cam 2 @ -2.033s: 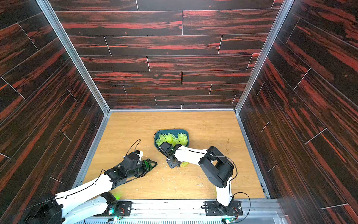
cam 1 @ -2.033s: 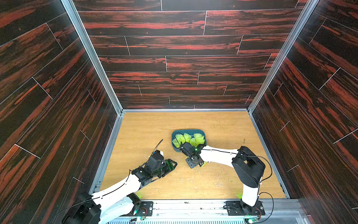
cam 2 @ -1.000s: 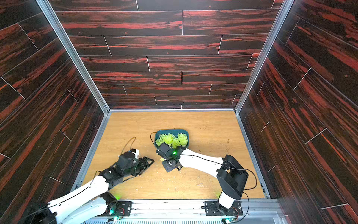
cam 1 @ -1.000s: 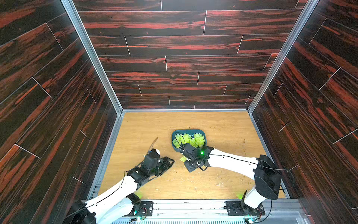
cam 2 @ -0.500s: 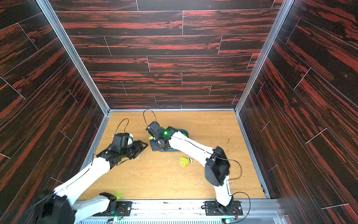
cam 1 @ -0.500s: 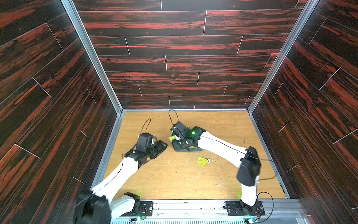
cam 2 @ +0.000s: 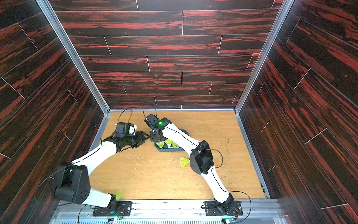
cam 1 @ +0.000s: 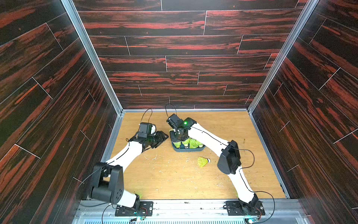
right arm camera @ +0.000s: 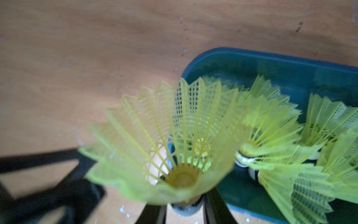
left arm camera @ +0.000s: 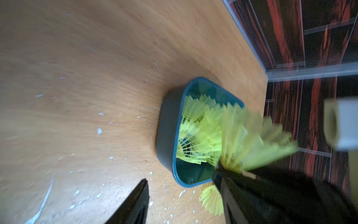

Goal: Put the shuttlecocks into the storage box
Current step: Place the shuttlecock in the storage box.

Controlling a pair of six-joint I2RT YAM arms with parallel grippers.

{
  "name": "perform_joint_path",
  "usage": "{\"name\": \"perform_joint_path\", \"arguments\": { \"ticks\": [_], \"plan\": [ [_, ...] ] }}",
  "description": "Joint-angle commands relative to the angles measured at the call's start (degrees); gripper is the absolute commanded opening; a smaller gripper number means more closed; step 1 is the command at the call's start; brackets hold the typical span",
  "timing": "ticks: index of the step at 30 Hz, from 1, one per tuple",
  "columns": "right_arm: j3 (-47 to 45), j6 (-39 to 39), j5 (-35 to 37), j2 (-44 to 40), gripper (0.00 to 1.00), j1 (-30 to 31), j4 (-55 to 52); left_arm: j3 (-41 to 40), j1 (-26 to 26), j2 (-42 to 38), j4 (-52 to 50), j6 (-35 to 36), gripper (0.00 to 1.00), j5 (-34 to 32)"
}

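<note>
Shuttlecocks (cam 1: pixel 186 143) crowd the storage box (cam 1: pixel 188 150), a teal tub sitting on the tabletop (cam 1: pixel 174 180). The right pincer (right arm camera: pixel 184 207) is clamped on the cork of another shuttlecock (right arm camera: pixel 174 135), whose neon skirt flares wide in the right wrist view. It hangs over the box's left end, right at the rim, with bare wood showing through part of the mesh and teal plastic behind the rest. The left pincer (left arm camera: pixel 181 177) sits just beside it on the left, its jaws apart with nothing between them (tabletop, the tub and shuttlecocks show beyond the gap). Whether the two pincers touch I cannot tell, since both wrist views are blurred. A stray shuttlecock (cam 1: pixel 202 161) lies on its side on the tabletop, on the near side of the box and clear of it, with its white cork pointing toward the right arm (cam 1: pixel 228 159). Pale flecks (cam 1: pixel 155 157) litter the wood in front of the box.
</note>
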Motion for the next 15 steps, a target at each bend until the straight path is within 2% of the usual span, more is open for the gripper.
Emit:
{"name": "perform_joint_path", "arguments": {
  "ticks": [1,9,15],
  "plan": [
    [2.32,2.09,0.56,1.92,0.28,-0.63,-3.59,2.45,0.30,-0.06,-1.03,6.92,0.62,3.60],
    [2.40,2.46,-0.27,3.24,0.28,-0.89,-3.01,2.49,0.28,-0.06,-0.75,14.29,0.61,9.41],
    [2.37,2.71,-0.02,3.82,0.29,-1.00,-3.16,0.80,0.28,-0.58,0.58,13.38,0.61,9.15]
  ]
}}
